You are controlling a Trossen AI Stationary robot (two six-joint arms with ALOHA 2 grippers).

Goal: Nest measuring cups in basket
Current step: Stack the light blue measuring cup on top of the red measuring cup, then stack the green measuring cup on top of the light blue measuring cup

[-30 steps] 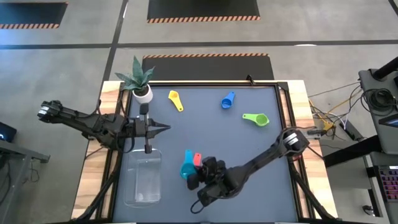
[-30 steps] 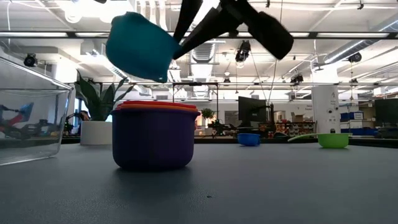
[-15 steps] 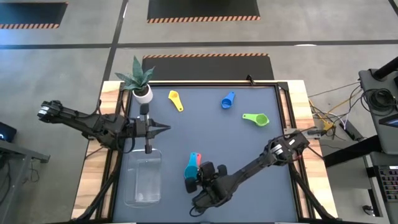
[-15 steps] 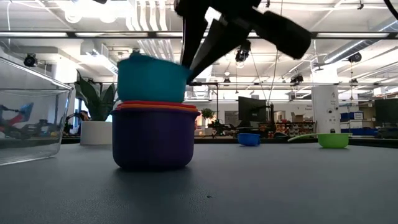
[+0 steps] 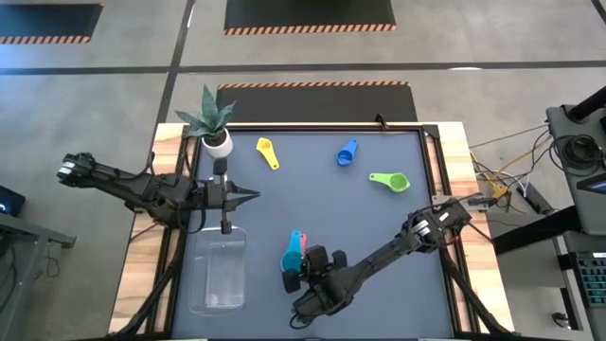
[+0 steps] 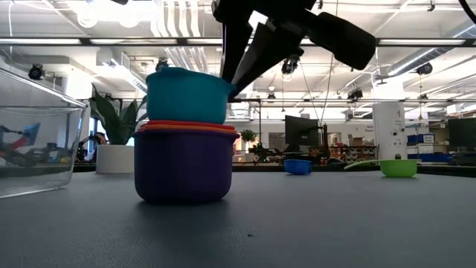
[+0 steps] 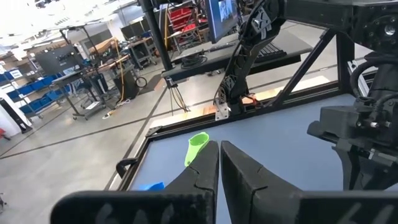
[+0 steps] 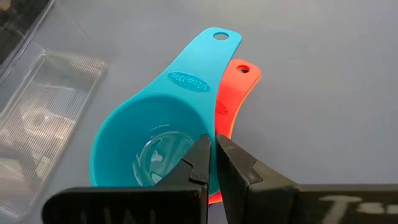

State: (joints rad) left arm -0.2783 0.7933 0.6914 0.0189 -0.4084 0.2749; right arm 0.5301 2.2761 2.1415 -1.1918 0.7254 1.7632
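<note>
A teal measuring cup (image 6: 186,95) stands level on top of a stack made of a purple cup (image 6: 184,165) with red and orange rims (image 6: 186,126). My right gripper (image 5: 301,268) is shut on the teal cup, reaching down from the table's right. The red handle (image 8: 239,84) shows under the teal handle (image 8: 199,65). The clear basket (image 5: 218,275) stands left of the stack. Yellow (image 5: 268,152), blue (image 5: 347,152) and green (image 5: 390,180) cups lie on the far half of the mat. My left gripper (image 5: 254,196) hovers shut and level beyond the basket. My right gripper pinches the teal cup's rim (image 8: 208,138) beside the root of its handle, with one finger inside the bowl and one outside. The fingers (image 6: 239,67) slant down from above and from the table's right. The cup sits upright and level, its bottom in the top of the stack.
A small white pot with a spiky plant (image 5: 214,128) stands at the far left corner, close to my left arm. The mat between the stack and the far cups is bare. A raised black frame (image 5: 431,189) runs round the mat.
My right gripper has come down and tipped steeper, still shut on the teal cup. The cup hung tilted above the stack a second ago; it now stands level with its bottom in the stack's top, its handle over the red one.
</note>
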